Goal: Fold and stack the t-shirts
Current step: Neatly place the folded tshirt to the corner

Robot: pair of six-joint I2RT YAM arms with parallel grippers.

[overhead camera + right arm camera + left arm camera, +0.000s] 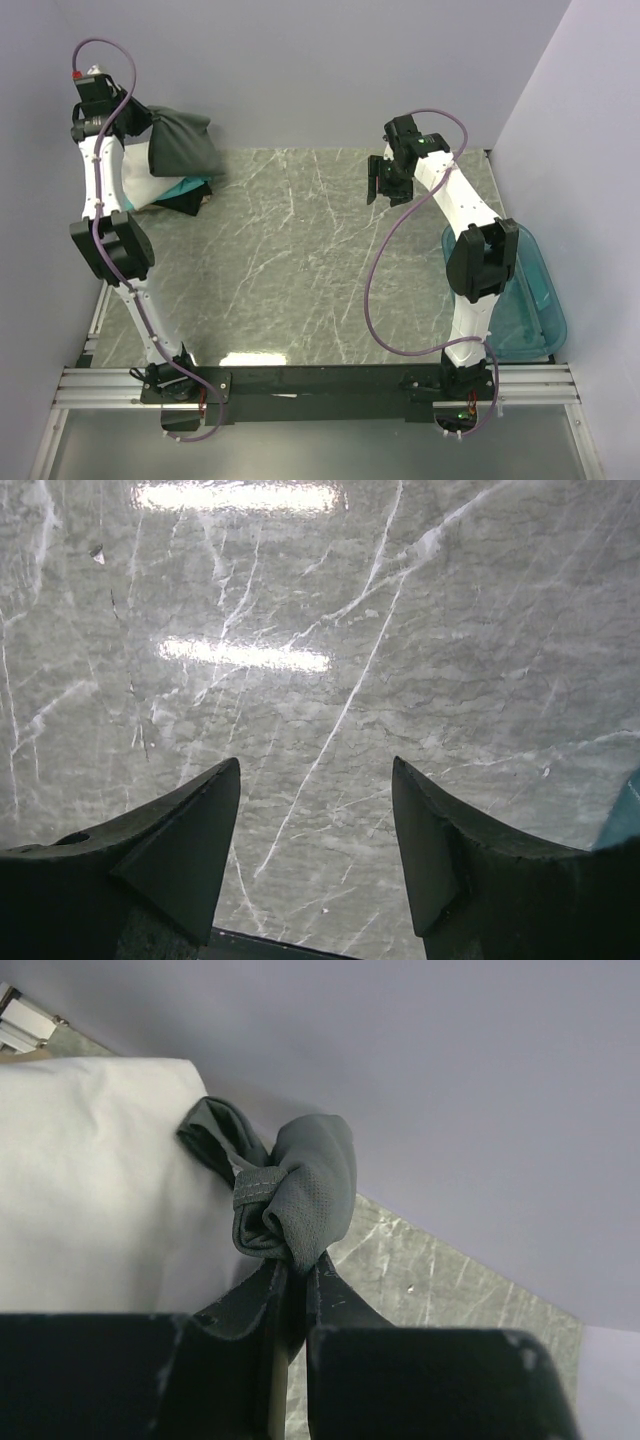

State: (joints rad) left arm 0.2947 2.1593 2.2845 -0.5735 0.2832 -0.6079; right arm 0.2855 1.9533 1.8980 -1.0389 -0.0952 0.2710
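A dark charcoal-grey t-shirt (pixel 183 143) hangs bunched at the far left corner over a stack of folded shirts: white (pixel 135 175), teal (pixel 186 187) and black (pixel 188 203). My left gripper (pixel 148 128) is shut on a bunched edge of the grey t-shirt (pixel 297 1192) and holds it up; the left wrist view shows the gripper (pixel 297 1265) pinching the cloth, with the white shirt (pixel 90 1180) beneath. My right gripper (pixel 378 182) is open and empty above the bare marble table (pixel 330 660), far from the shirts; its own view shows it (pixel 316 770) with jaws wide apart.
A translucent blue plastic tub (pixel 520 300) sits at the right table edge beside the right arm. Lilac walls close the back and both sides. The marble table top (pixel 300 260) spreads between the arms.
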